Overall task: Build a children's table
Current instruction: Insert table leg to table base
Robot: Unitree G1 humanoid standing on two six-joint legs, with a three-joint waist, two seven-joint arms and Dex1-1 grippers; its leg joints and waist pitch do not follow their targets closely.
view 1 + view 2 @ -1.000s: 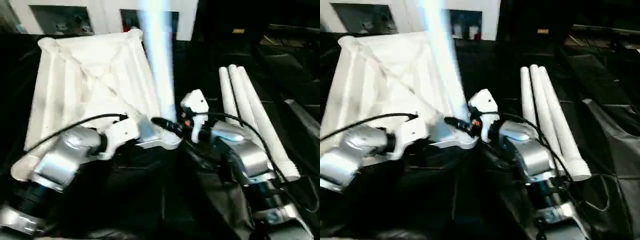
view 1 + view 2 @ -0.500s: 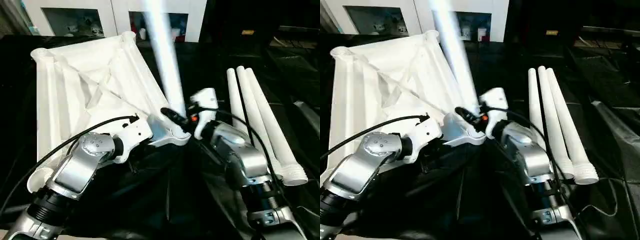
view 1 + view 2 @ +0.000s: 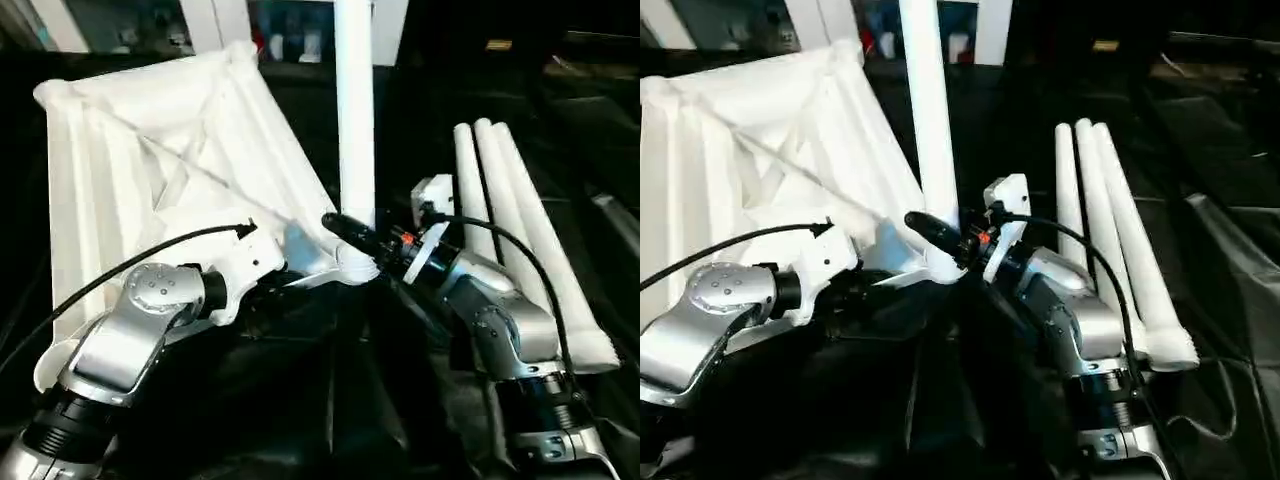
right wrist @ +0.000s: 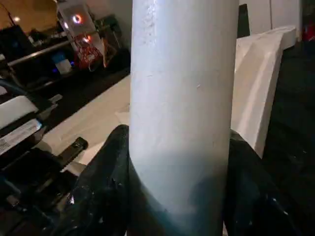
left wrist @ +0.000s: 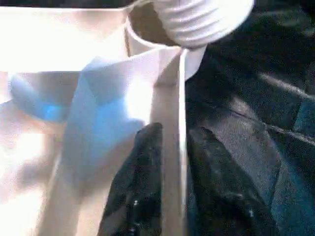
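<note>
While the upright leg [image 3: 354, 110] is clamped by the right tool [image 4: 177, 196], the tabletop [image 3: 150, 150] rim is straddled by the left tool's [image 5: 170, 167] parted fingers.

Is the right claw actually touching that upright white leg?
Touching. In the right wrist view, both black fingers press against opposite sides of the leg.

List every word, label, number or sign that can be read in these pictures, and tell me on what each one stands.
No text can be read here.
White label on a pale housing, seen in the right wrist view: dark print, too small to read.
Yellow sign in the dark background: too blurred to read.
Tabletop and upright leg: no print visible.
</note>
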